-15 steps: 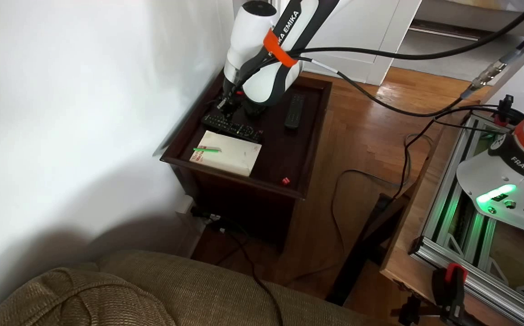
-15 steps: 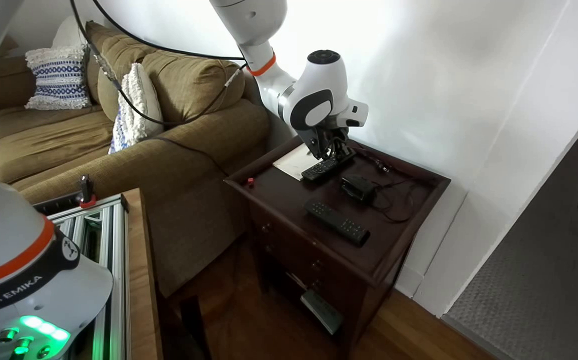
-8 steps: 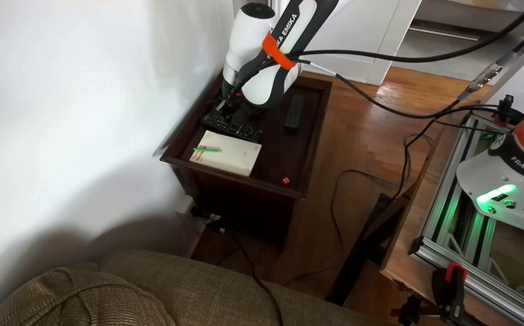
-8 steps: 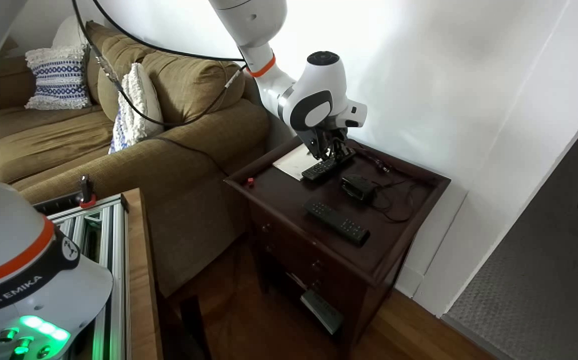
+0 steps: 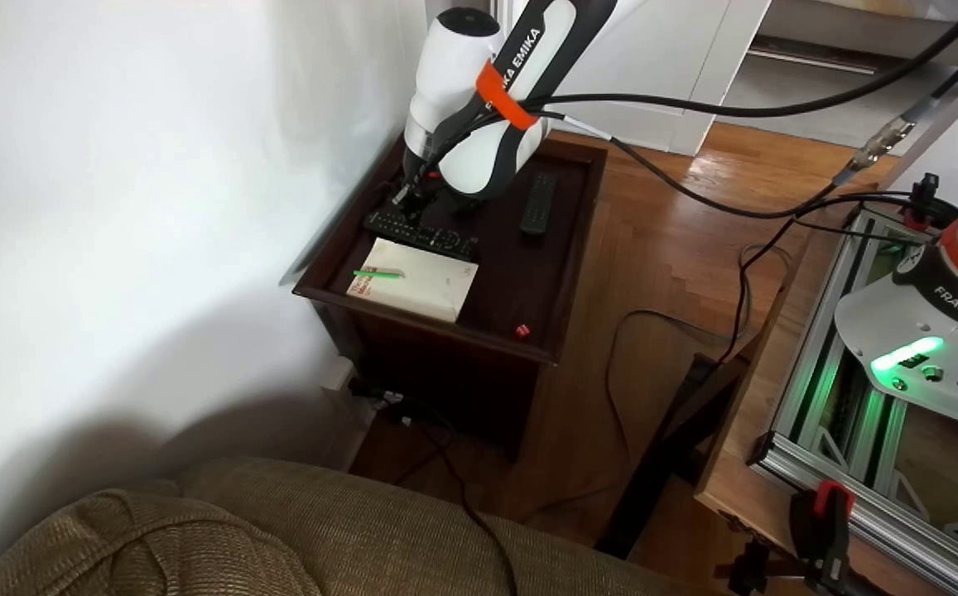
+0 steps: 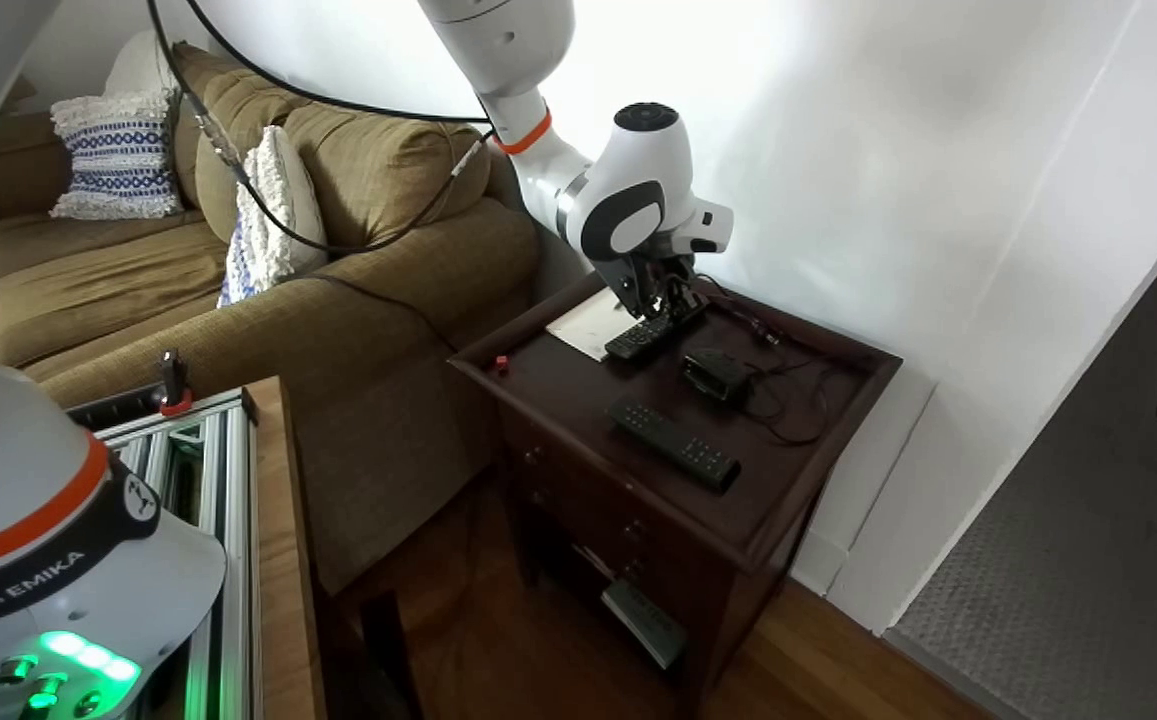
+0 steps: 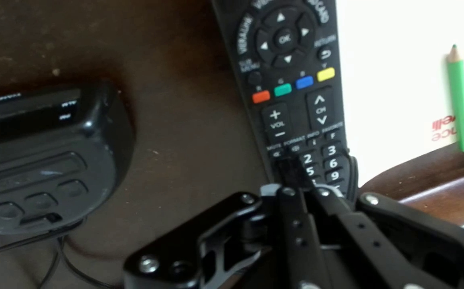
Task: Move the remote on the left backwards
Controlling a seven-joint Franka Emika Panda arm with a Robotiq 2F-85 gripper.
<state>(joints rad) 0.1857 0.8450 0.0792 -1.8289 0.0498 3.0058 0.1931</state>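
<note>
The remote (image 7: 296, 114) is a slim black control with many buttons. It lies flat on the dark wooden stand, right beside the pale booklet (image 7: 396, 80). It shows in both exterior views (image 5: 445, 242) (image 6: 636, 342), partly covered by my gripper. My gripper (image 7: 296, 170) appears shut, its fingertips together over the number keys near one end, hiding some keys. The tips seem to press on the top face; the exact contact is hidden. The near-identical dark remote (image 5: 537, 204) lies apart, nearer the robot's base, also seen in an exterior view (image 6: 675, 443).
A black digital clock (image 7: 55, 160) with thin cables stands close to the remote, also in an exterior view (image 6: 716, 376). A green pencil (image 7: 460, 100) lies on the booklet. A red die (image 5: 522, 331) sits near a corner. The wall (image 6: 838, 200) rises behind the stand.
My gripper has shifted slightly toward the wall side and away from the booklet. The remote has slid a little the same way with it. The other remote and clock have not moved.
</note>
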